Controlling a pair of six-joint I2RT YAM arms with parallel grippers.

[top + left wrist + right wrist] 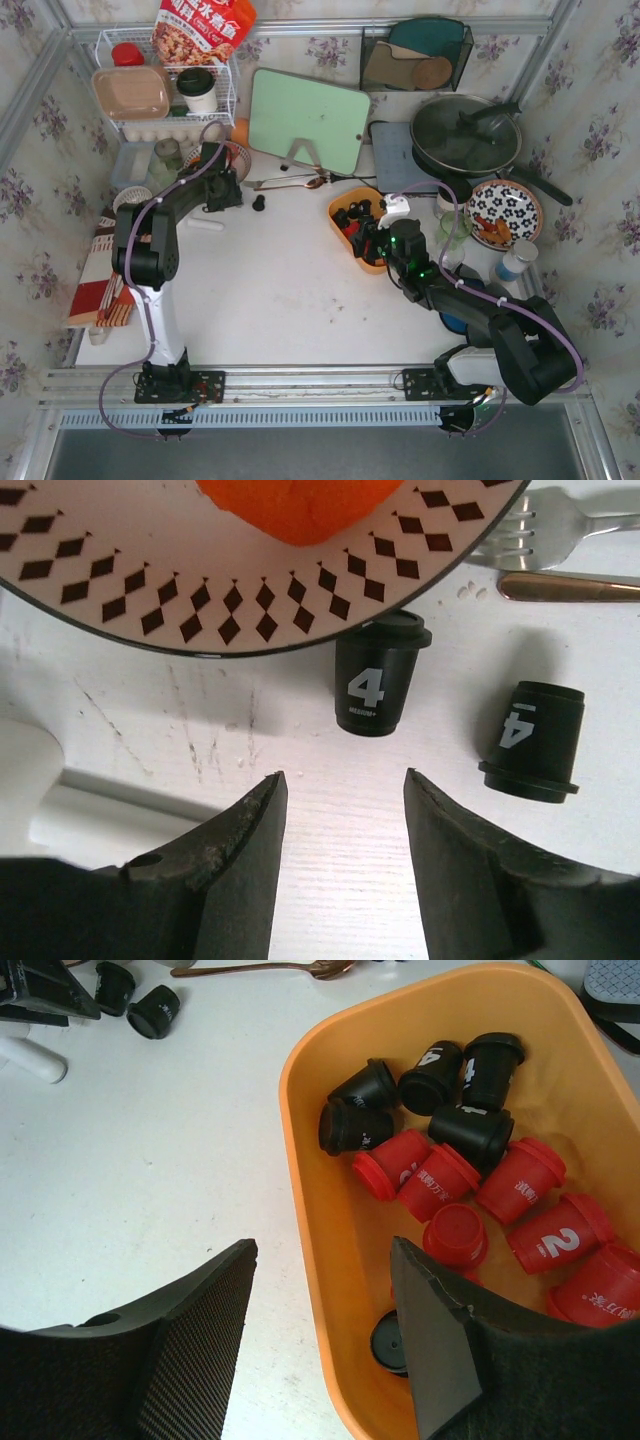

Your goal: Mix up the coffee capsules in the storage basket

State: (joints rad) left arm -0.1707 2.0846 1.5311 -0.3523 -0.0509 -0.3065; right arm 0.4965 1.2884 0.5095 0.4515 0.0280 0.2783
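Hovering over the near rim of the storage basket [300,1090], the right hand [320,1260] has its jaws spread and empty. Inside the basket the coffee capsules [440,1182] lie tumbled, reds grouped nearer and blacks toward the far end, so they look hardly mixed. They seem light, rigid and glossy, likely to skid or roll when nudged. Sweeping through the heap, or pinching one across its tapered body below the flange, seems safest. Farther off, the left hand [343,780] is likewise spread and empty above the bench [340,900]. It faces a black capsule marked 4 [375,685] just beside a patterned plate [200,610], and a second black capsule [535,740] lies apart from the first.
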